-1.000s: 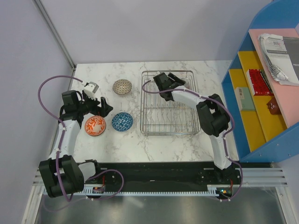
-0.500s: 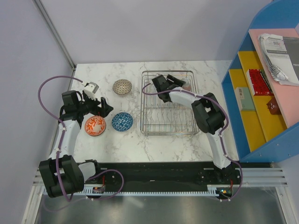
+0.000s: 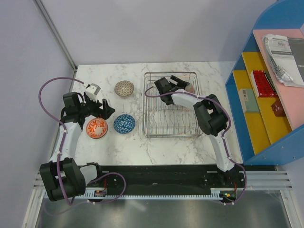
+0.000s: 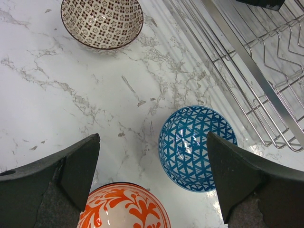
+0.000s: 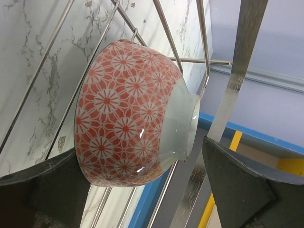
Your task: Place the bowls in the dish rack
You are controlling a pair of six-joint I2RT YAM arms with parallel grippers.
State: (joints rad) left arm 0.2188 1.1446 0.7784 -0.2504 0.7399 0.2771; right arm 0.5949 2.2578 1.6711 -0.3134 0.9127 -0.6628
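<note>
One bowl loaded, three to go. Red floral bowl [image 5: 128,109] lies tilted on the wires at the upper right of the dish rack [image 3: 171,135], base toward frame right. Right end effector [image 5: 146,146] straddles it, spread wide and apparently released, with a thin gap on the base side. Left end effector [image 4: 153,137] is wide open and empty, hovering over the table [image 3: 123,152] at frame left. Below it sit the blue bowl [image 4: 197,154] and orange bowl [image 4: 123,209]. Brown-patterned bowl [image 4: 102,21] sits farther up. None of the three is racked yet.
</note>
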